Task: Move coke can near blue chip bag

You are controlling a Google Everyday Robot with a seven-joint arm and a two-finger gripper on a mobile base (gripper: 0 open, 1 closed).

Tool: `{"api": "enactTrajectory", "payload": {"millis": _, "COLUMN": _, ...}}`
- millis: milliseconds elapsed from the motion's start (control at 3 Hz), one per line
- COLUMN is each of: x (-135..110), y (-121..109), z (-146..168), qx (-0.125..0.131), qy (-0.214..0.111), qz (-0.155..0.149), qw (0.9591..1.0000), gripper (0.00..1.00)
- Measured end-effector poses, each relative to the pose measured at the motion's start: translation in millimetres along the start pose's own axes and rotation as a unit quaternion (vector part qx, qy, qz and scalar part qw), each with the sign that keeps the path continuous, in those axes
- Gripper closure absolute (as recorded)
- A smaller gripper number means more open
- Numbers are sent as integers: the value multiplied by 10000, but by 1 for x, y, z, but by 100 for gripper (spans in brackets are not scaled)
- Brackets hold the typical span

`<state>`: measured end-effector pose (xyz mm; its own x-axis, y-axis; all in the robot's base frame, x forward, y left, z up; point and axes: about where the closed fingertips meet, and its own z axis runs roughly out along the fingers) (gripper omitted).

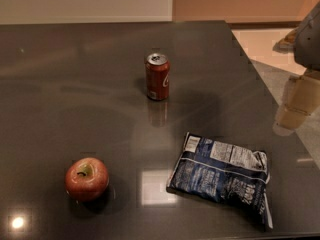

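Note:
The coke can (157,76) stands upright on the dark grey table (75,84), a little behind the middle. It is red with white script and a silver top. The blue chip bag (222,176) lies flat near the front right of the table, dark blue with white label panels. The can is well behind the bag and apart from it. My gripper (295,109) hangs at the right edge of the view, over the table's right side, to the right of the can and behind the bag. It holds nothing that I can see.
A red apple (87,178) sits at the front left of the table. The table's right edge runs diagonally under my gripper, with pale floor (260,44) beyond it. A wall stands behind the table's far edge.

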<state>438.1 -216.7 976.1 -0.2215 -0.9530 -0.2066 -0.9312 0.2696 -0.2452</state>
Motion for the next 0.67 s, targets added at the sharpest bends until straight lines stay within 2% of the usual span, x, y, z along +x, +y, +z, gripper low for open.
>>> {"api": "enactTrajectory", "payload": {"millis": 333, "x": 0, "y": 0, "z": 0, "qx": 1, "qy": 0, "qz": 0, "qw": 10000, "gripper": 0}}
{"api": "enactTrajectory", "payload": {"millis": 667, "x": -13, "y": -13, "z": 8, "qx": 70, "qy": -142, "qz": -20, "qw": 9999, "gripper": 0}}
